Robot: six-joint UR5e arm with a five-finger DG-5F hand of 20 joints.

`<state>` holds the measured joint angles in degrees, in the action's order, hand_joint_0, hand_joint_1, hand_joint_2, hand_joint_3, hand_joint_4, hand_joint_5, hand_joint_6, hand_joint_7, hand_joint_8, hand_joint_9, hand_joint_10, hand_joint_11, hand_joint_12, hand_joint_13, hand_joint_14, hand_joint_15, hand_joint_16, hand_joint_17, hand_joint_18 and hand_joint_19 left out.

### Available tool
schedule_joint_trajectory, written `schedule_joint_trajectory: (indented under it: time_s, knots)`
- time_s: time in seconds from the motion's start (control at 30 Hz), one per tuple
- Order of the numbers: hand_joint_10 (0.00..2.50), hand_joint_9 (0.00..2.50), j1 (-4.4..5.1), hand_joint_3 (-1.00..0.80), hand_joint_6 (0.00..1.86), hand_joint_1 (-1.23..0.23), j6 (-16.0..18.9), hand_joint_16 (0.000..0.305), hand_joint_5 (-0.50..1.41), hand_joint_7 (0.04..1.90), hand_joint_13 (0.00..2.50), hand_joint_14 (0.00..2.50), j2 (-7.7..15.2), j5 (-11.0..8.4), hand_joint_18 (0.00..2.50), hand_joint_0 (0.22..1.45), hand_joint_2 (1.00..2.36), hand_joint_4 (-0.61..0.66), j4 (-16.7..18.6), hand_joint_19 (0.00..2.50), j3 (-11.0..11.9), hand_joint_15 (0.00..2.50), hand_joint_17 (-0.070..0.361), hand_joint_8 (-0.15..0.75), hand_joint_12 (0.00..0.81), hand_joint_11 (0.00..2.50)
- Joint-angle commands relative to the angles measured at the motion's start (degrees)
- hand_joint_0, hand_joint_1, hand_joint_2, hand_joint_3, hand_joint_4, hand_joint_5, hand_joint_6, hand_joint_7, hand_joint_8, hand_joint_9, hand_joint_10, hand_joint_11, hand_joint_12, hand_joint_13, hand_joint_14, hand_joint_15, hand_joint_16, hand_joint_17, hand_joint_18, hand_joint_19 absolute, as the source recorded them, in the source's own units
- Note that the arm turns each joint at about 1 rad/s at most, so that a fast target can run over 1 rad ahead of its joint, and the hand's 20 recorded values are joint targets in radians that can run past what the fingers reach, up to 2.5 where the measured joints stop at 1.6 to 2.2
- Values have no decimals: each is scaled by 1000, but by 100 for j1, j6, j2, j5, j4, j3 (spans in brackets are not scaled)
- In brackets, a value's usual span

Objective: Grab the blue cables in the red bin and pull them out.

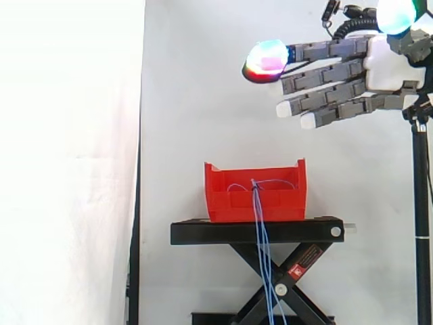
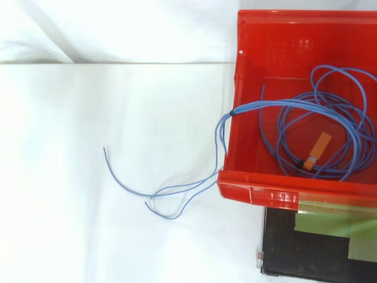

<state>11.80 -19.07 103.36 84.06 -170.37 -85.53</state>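
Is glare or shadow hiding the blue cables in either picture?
Side view: the curtain's left is blown out white, yet the blue cables stand clear against the red bin. Top view: even light, no glare on them.

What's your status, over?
Robot hand open, high, clear of red bin. Blue cables coiled inside, ends trailing over rim. Nothing in the way.

Cables (image 2: 259,106) lie in the bin (image 2: 259,191) on the stand (image 1: 203,233), ends trailing out, probably floorward.
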Motion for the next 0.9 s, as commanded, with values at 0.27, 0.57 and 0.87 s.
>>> schedule_joint_trajectory:
  time_s: [0.27,0.57,0.87]
  knots:
    - [1,112,-29,-1000,4,-774,-128,45,219,165,47,8,686,23,0,772,1000,164,452,485,1,338,102,193,305,89]
    - [2,132,-3,-1000,5,-792,-576,45,325,222,64,8,703,14,0,781,1000,199,768,489,1,341,101,199,307,113]
    - [3,152,15,-1000,6,-821,-1279,45,368,228,74,8,712,66,0,785,1000,208,927,494,1,343,101,205,307,126]
